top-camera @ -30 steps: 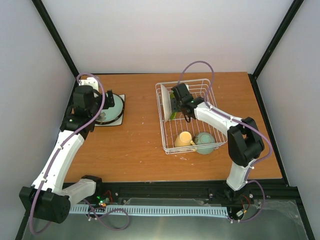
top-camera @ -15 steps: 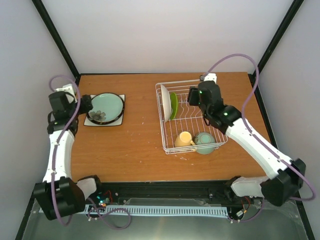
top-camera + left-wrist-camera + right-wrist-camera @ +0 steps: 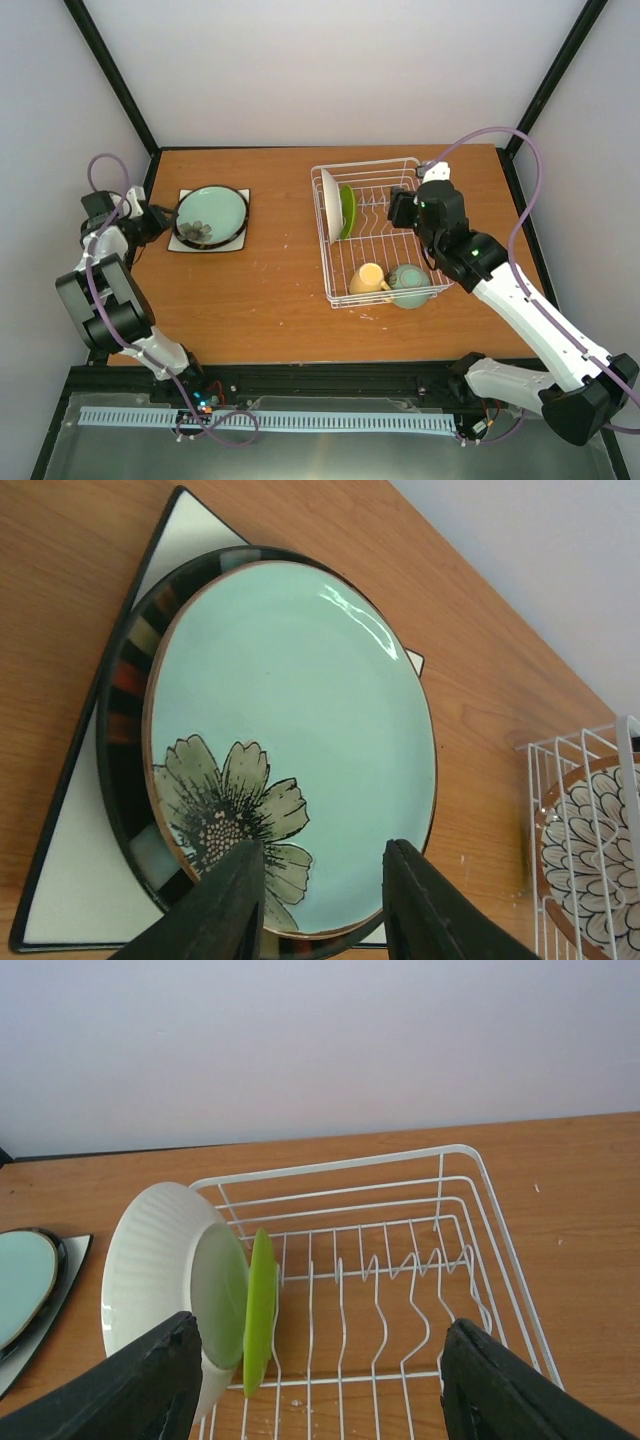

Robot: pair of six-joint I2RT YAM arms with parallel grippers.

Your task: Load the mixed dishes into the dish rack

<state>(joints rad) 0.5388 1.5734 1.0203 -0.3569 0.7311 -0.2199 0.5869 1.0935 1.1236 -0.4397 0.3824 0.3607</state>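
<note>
A pale green flowered plate (image 3: 212, 212) (image 3: 290, 730) tops a dark-rimmed plate (image 3: 125, 685), which lies on a white square plate (image 3: 205, 245) (image 3: 80, 880). My left gripper (image 3: 155, 222) (image 3: 325, 900) sits low at the stack's left side, its jaws partly closed but apart, and the plate's near rim shows in the gap. The white wire dish rack (image 3: 365, 164) (image 3: 330, 1165) holds an upright pale ribbed plate (image 3: 330, 212) (image 3: 160, 1270), a lime-green plate (image 3: 347, 210) (image 3: 258, 1310), a yellow mug (image 3: 368, 277) and a mint bowl (image 3: 408, 283). My right gripper (image 3: 400, 210) (image 3: 320, 1390) hangs open over the rack's right side, holding nothing.
The left arm is folded close to the table's left edge and the black corner post (image 3: 115, 85). Upright prongs (image 3: 410, 1270) stand free across the rack's middle and right. Bare wooden tabletop (image 3: 270, 270) lies between the plate stack and the rack.
The left arm swung from above the stack out to its left side and its jaws narrowed. The right gripper backed away from the lime-green plate, which stays standing in the rack.
</note>
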